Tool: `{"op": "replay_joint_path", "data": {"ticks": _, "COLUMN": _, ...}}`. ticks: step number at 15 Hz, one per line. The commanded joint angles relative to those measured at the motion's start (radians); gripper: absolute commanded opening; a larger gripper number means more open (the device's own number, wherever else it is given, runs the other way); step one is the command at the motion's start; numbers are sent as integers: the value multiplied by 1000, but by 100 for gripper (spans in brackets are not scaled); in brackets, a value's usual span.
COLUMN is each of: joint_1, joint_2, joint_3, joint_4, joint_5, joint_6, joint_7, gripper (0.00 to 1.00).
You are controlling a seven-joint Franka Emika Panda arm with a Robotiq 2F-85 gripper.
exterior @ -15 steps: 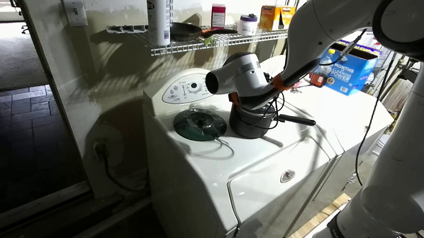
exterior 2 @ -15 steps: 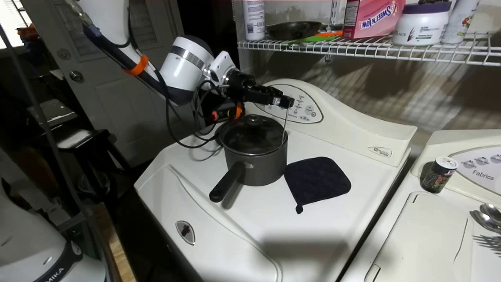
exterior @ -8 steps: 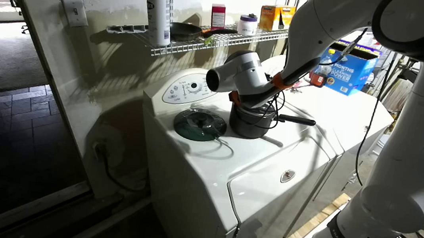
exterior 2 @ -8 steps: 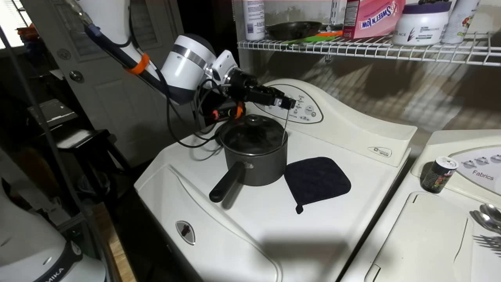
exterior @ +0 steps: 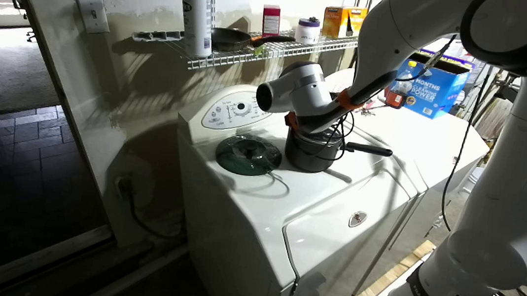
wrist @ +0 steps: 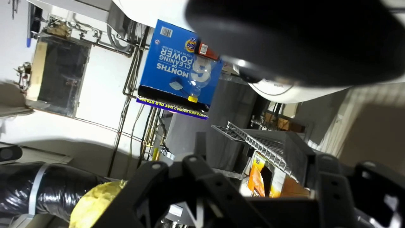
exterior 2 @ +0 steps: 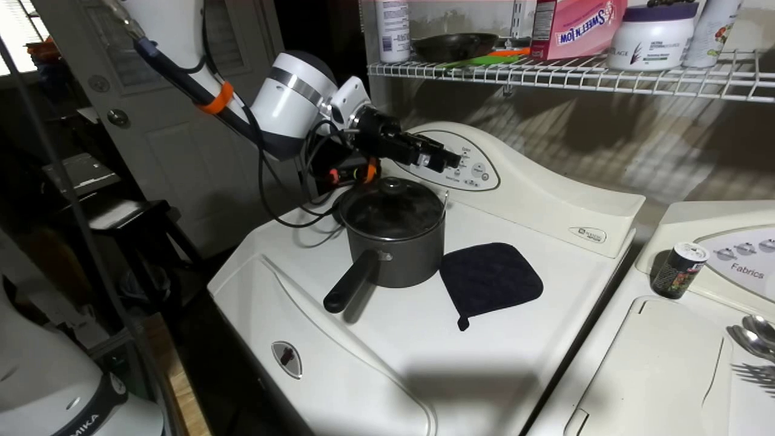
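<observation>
I've got my black two-fingered gripper spread wide, empty; round grey metal saucepan below, handle toward white counter's front edge

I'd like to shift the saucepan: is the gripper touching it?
Apart. An exterior view shows the gripper above the saucepan, with part of the white appliance beneath visible in the gap between them.

The gripper is holding almost still; the thin metal rod (earlier reaching it) is sitting lower, apart.
</observation>
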Motion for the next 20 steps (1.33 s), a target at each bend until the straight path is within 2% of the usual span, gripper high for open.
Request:
{"op": "replay_joint_path", "data": {"ticks": 1, "joint_1": -3, "joint_2": 14, "joint_3": -6, "joint_4": 30, "joint_5": 30, "joint_6": 11, "joint_7": -30, "gripper": 95}}
{"op": "replay_joint_path", "data": {"ticks": 3, "joint_1": -2, "joint_2": 7, "joint_3": -5, "joint_4": 25, "joint_5": 31, "joint_6": 14, "joint_7": -32, "gripper": 100}}
{"op": "replay_joint_path", "data": {"ticks": 12, "joint_1": -4, "joint_2": -79, "joint_3": -3, "joint_4": -9, "joint_5": 84, "joint_6": 35, "joint_7": -103, "gripper": 100}}
{"op": "replay_joint_path", "data": {"ticks": 16, "joint_1": -11, "joint_2": -157, "joint_3": -10, "joint_4": -26, "joint_5": 148, "joint_6": 63, "joint_7": -220, "gripper": 100}}
{"op": "replay_joint_path", "data": {"ticks": 20, "joint_1": -34, "joint_2": -263, "joint_3": -41, "joint_4": -50, "joint_5": 239, "joint_6": 200, "joint_7": -398, "gripper": 100}}
